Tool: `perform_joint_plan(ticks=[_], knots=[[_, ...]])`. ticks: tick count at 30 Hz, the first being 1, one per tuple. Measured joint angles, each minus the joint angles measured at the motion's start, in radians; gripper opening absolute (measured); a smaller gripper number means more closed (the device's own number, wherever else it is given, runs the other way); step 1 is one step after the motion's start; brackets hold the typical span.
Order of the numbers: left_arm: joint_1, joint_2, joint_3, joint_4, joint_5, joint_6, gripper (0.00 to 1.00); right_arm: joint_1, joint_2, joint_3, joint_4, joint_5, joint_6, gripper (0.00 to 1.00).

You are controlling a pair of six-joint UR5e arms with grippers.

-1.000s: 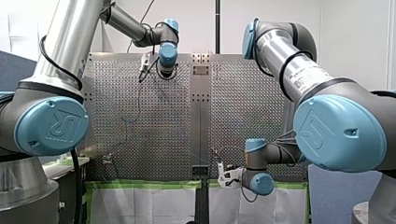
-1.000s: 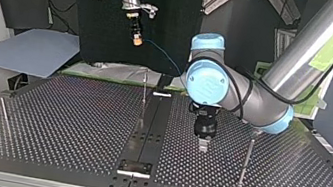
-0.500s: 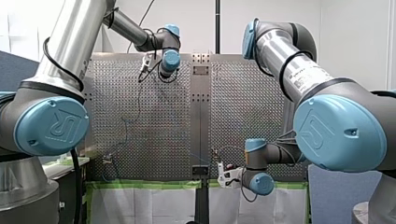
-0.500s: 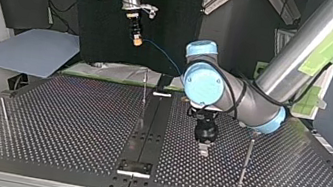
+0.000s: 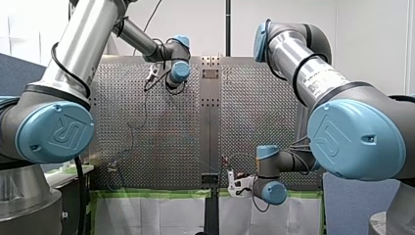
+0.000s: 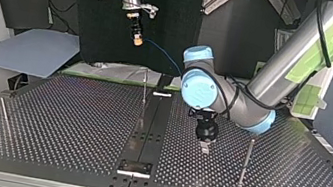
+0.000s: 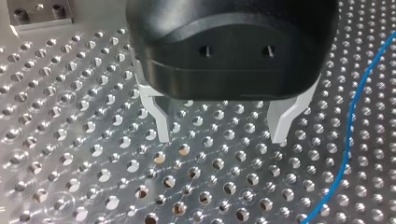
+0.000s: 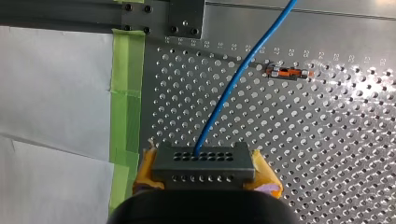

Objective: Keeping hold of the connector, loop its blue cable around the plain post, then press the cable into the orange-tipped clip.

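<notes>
My right gripper (image 8: 204, 161) is shut on a dark grey connector (image 8: 203, 170), gripped between its yellow pads (image 8: 264, 171). The blue cable (image 8: 233, 84) leaves the connector and passes close by the orange-tipped clip (image 8: 287, 72). In the top view my right gripper (image 6: 137, 38) hangs in the air beyond the table's far edge, and the cable (image 6: 163, 55) droops from it behind my left arm. My left gripper (image 6: 204, 147) points down just over the perforated table (image 6: 73, 124), and its metal fingers (image 7: 161, 123) are open with nothing between them. The blue cable (image 7: 355, 116) lies beside them.
In the top view a thin post (image 6: 145, 92) stands near the table's middle. Another post (image 6: 246, 159) rises beside my left gripper, and a third (image 6: 3, 115) leans at the left. Green tape (image 8: 126, 88) and white sheeting (image 8: 56, 93) border the table's edge.
My left arm's wrist has swung toward the front view's right and a little lower, with its gripper still open over the table. My right arm and the connector have not moved.
</notes>
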Motion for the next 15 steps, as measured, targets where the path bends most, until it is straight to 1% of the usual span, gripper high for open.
perform_joint_plan(ticks=[2, 9, 15], knots=[[0.002, -0.001, 0.004, 0.008, -0.008, 0.001, 1.0, 0.0, 0.0, 0.0, 0.0, 0.0, 0.0, 0.0], [0.012, -0.002, 0.009, 0.017, -0.058, -0.002, 1.0, 0.001, 0.0, 0.0, -0.002, 0.0, 0.0, 0.0], [0.025, -0.003, 0.01, 0.018, -0.065, 0.001, 1.0, 0.001, 0.0, 0.0, -0.003, 0.0, 0.0, 0.0]])
